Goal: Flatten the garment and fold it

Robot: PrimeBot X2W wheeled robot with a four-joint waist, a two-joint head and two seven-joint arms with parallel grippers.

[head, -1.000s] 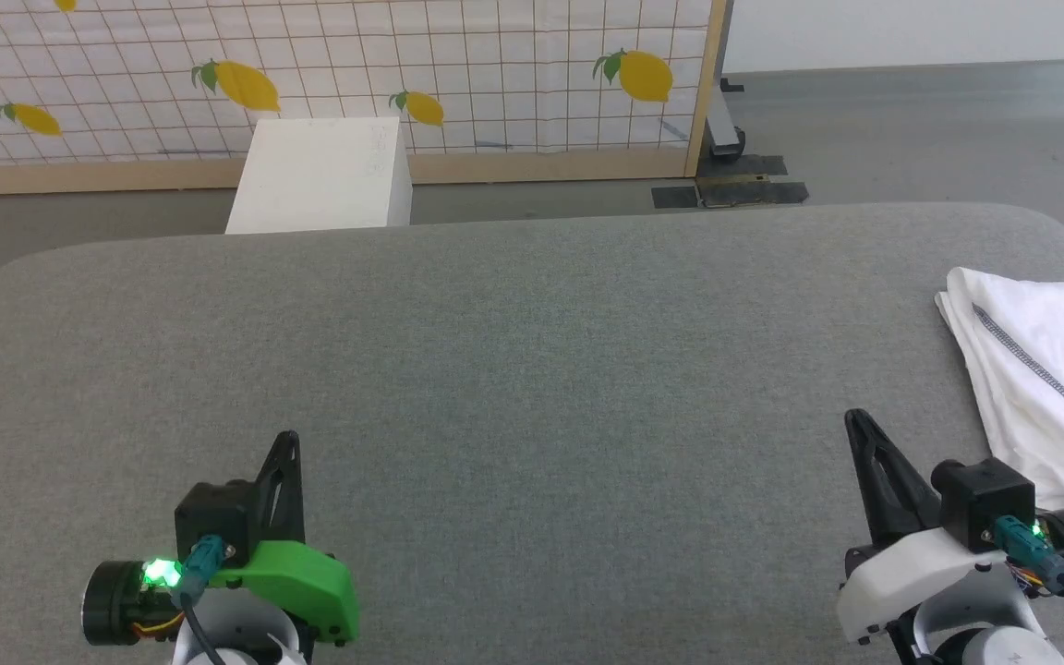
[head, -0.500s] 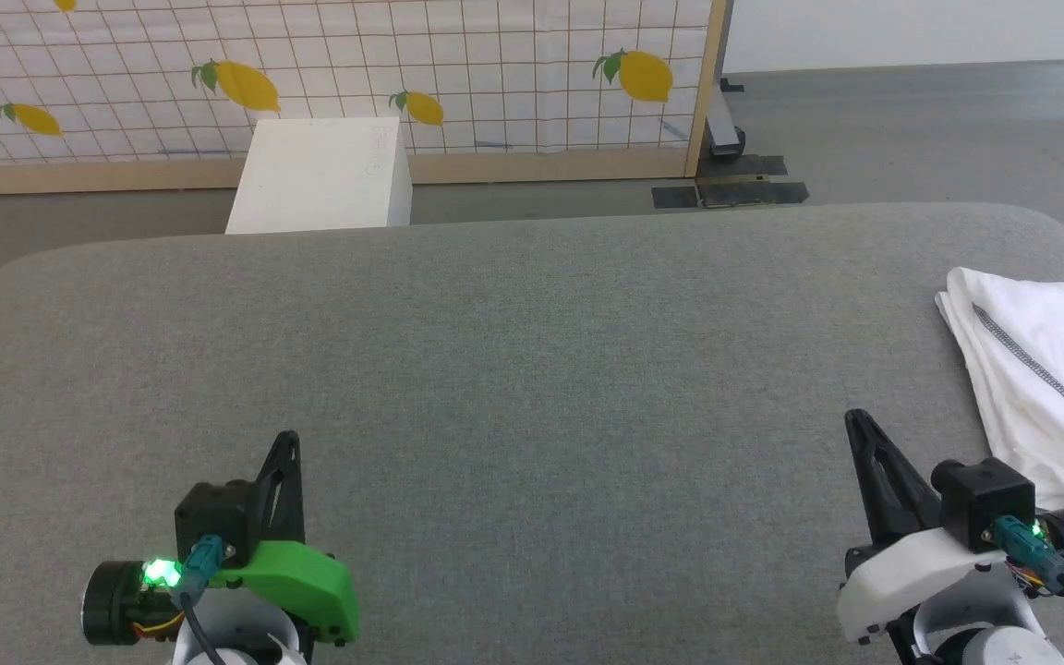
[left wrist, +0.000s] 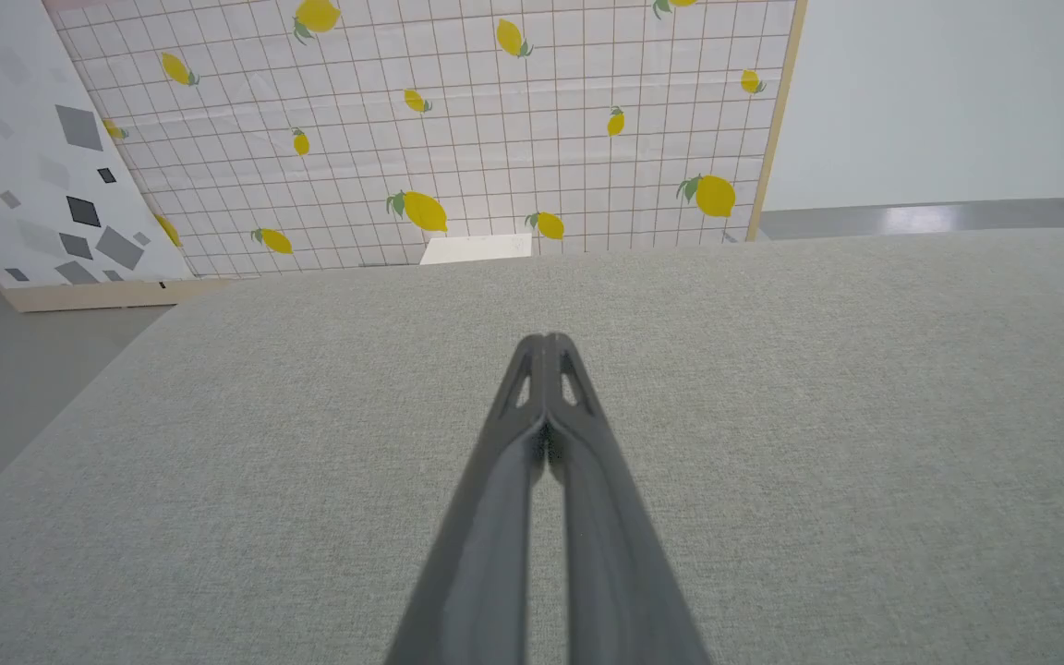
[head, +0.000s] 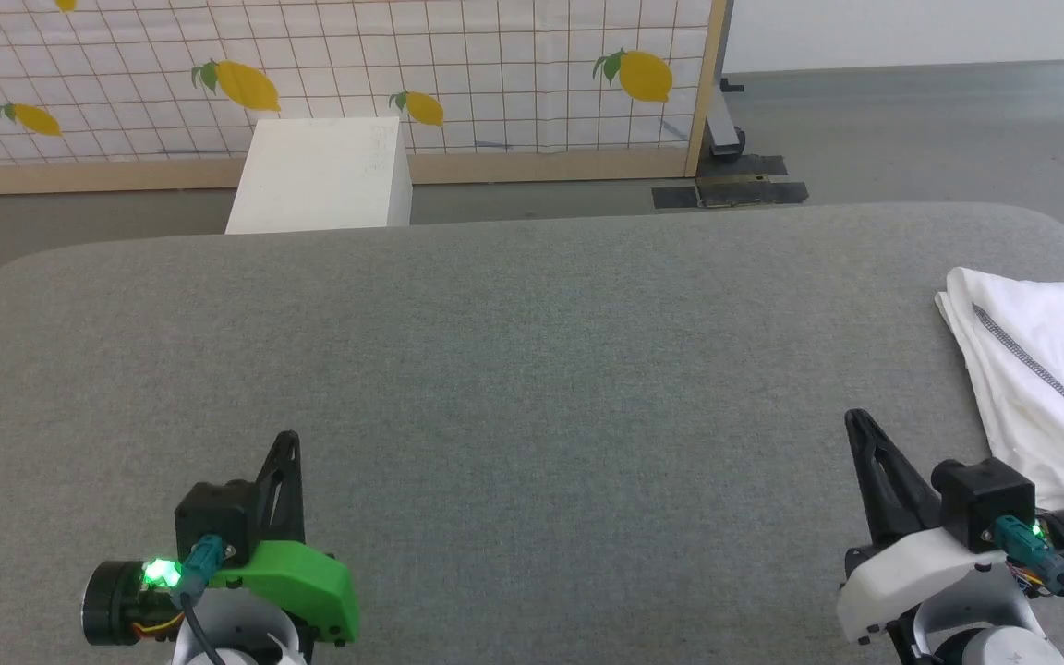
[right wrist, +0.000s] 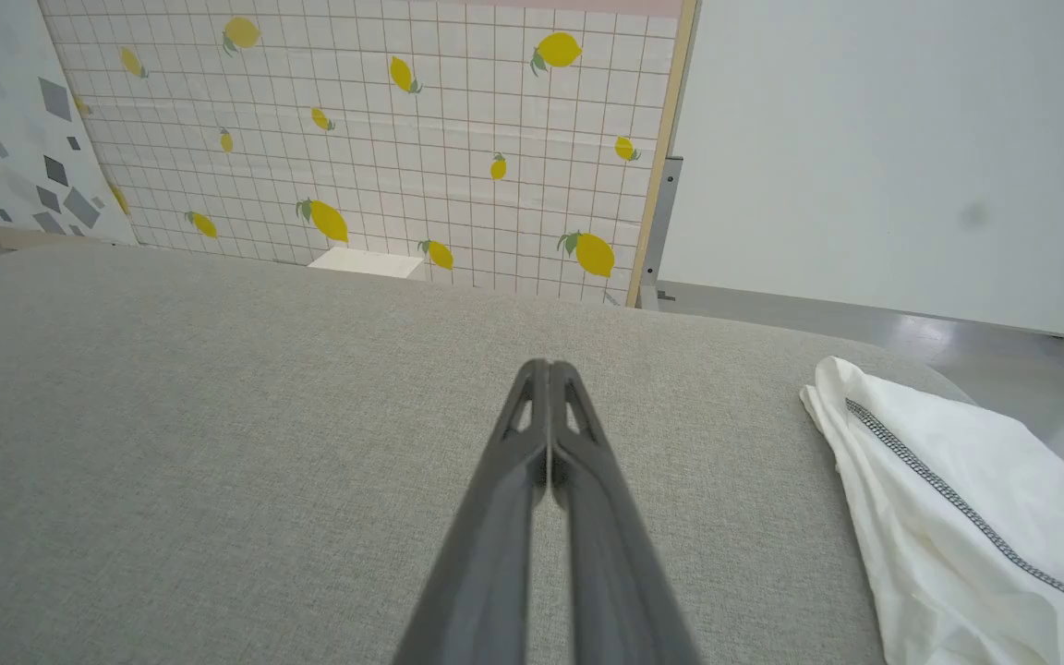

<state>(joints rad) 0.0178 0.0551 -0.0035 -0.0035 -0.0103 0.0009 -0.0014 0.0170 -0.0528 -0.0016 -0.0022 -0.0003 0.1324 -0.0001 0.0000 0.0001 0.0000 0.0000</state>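
The garment [head: 1045,388] is a white thin shirt with a grey zigzag seam, lying folded at the right edge of the grey padded table [head: 513,369]; its right part runs out of the head view. The right wrist view has the garment [right wrist: 948,536] at lower right. My right gripper [head: 857,423] is shut and empty, just left of the garment and apart from it. My left gripper [head: 287,443] is shut and empty at the lower left over bare table. Both pairs of fingers press together in the wrist views, left gripper [left wrist: 544,340], right gripper [right wrist: 543,366].
A rigid white box [head: 320,175] stands on the floor behind the table's far edge. A lemon-print tiled panel [head: 356,55] with a wooden frame stands behind it. Black tape and a metal foot [head: 731,189] lie on the grey floor at far right.
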